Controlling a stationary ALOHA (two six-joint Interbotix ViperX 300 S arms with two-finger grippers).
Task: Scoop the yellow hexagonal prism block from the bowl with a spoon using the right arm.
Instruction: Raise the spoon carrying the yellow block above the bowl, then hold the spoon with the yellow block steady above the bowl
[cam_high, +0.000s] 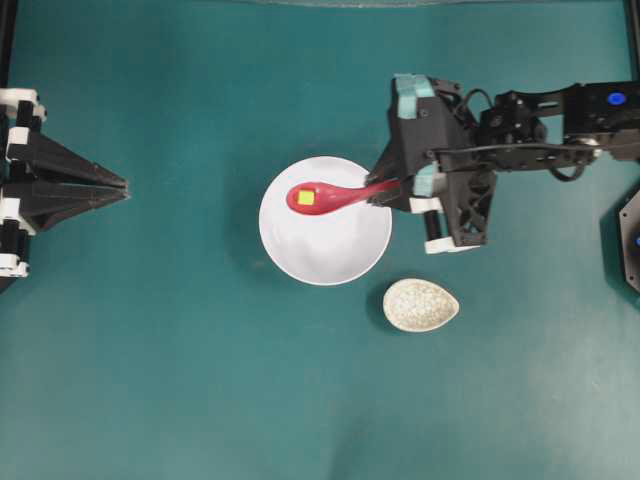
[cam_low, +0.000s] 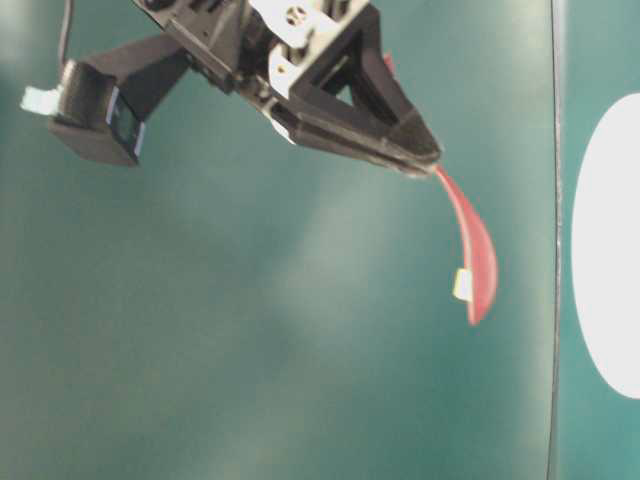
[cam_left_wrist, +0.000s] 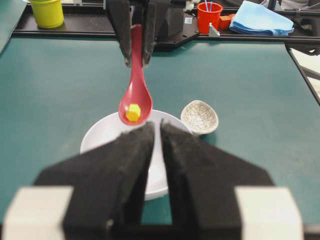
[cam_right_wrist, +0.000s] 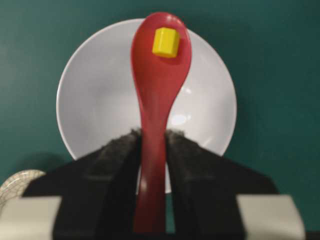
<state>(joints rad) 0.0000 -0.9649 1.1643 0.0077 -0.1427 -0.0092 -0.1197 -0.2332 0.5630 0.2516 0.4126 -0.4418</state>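
My right gripper (cam_right_wrist: 153, 134) is shut on the handle of the red spoon (cam_right_wrist: 157, 90). The yellow hexagonal prism block (cam_right_wrist: 166, 42) lies in the spoon's scoop. The spoon (cam_high: 330, 195) hangs over the white bowl (cam_high: 300, 265), lifted clear of it, with the block (cam_high: 306, 198) over the bowl's left half. From the left wrist the spoon (cam_left_wrist: 136, 95) and block (cam_left_wrist: 133, 112) show above the bowl's far rim (cam_left_wrist: 100, 137). My left gripper (cam_high: 122, 187) rests at the table's left edge, jaws nearly together, holding nothing.
A small speckled spoon rest (cam_high: 420, 305) sits on the teal table just right of and in front of the bowl. At the far edge stand a yellow cup (cam_left_wrist: 46, 12), a red cup (cam_left_wrist: 209, 15) and a blue cloth (cam_left_wrist: 260, 20).
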